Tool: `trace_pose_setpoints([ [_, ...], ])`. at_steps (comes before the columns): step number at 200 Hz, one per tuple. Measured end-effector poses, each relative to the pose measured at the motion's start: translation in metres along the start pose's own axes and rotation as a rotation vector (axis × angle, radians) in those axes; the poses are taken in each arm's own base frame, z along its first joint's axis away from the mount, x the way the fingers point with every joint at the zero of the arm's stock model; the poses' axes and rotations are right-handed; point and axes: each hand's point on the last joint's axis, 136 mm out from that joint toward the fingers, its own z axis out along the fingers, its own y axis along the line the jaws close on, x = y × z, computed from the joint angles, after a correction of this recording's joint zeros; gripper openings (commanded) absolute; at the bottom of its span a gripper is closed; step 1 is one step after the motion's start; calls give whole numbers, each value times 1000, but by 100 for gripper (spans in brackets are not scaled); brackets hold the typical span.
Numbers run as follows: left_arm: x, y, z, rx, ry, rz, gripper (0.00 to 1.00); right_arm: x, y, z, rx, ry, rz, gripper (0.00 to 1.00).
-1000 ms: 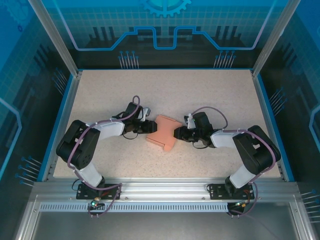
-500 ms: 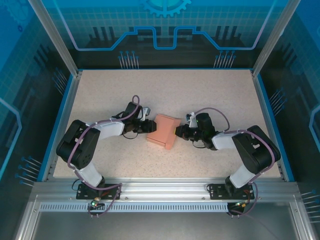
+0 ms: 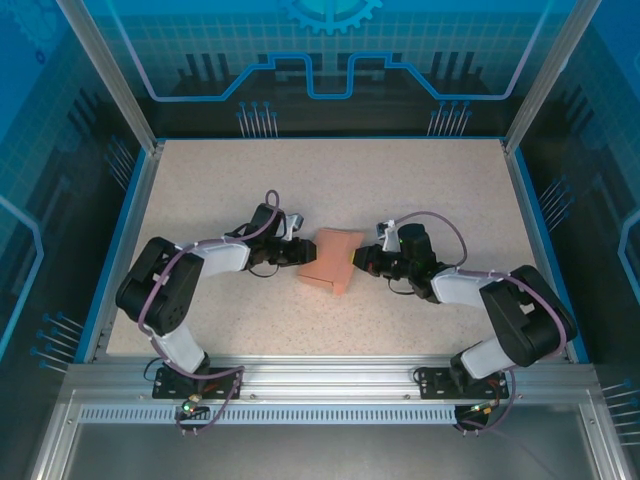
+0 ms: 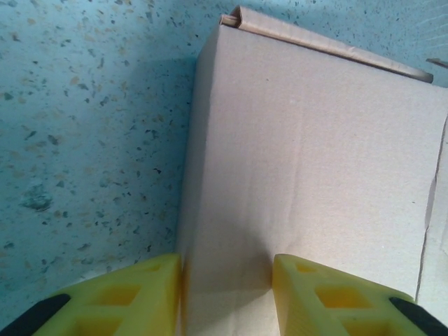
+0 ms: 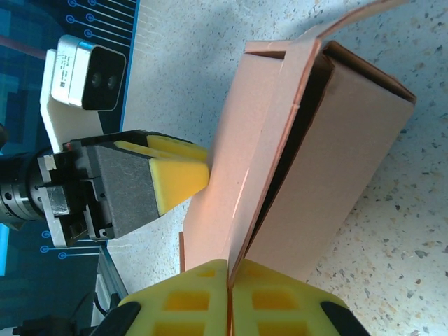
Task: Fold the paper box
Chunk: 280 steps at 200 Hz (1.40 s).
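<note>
You're at the closing step, by my reading. The box (image 3: 333, 262) already has its body formed, and one long flap (image 5: 259, 140) stands ajar with a dark gap behind it. The box lies on the table (image 3: 420, 180) near the middle of the top view, between your two grippers.

Your right gripper (image 3: 356, 260) has its fingers pressed together on the flap's lower edge, and the thin card runs into the seam between them. Your left gripper (image 3: 297, 255) has its fingers (image 4: 119, 297) standing apart, tips against the opposite side of the box. It looks like a brace rather than a pinch, since the panel runs wider than the gap between them.

The next move probably calls for swinging the flap toward the body and seating its edge in the gap, while the left side stops the box sliding. Go gently, because thin card creases.

In the top view the box's long axis runs from lower left to upper right, nearer up-and-down than across. In the right wrist view the body slants from bottom centre to upper right, and its gap opens toward the camera, facing the right gripper.
</note>
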Motion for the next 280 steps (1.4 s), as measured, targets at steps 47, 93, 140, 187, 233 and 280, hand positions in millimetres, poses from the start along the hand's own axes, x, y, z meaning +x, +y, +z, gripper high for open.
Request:
trace_pose_setpoints([
  [47,0,-7,5,34,7,12,45,-5,12,-9,-16,-24,-17,10],
  [93,2,-11,10,49,17,12,47,-7,15,-13,-10,-39,-21,12],
  [140,1,-14,14,54,22,5,49,-12,10,-14,19,-67,-9,13],
  [187,-1,-15,18,60,24,7,50,-16,10,-13,30,-85,-1,13],
  [233,-3,-16,21,63,25,8,51,-20,15,-12,26,-94,-2,13],
  [280,3,-18,26,66,46,13,52,-22,24,-9,21,-95,-8,13],
])
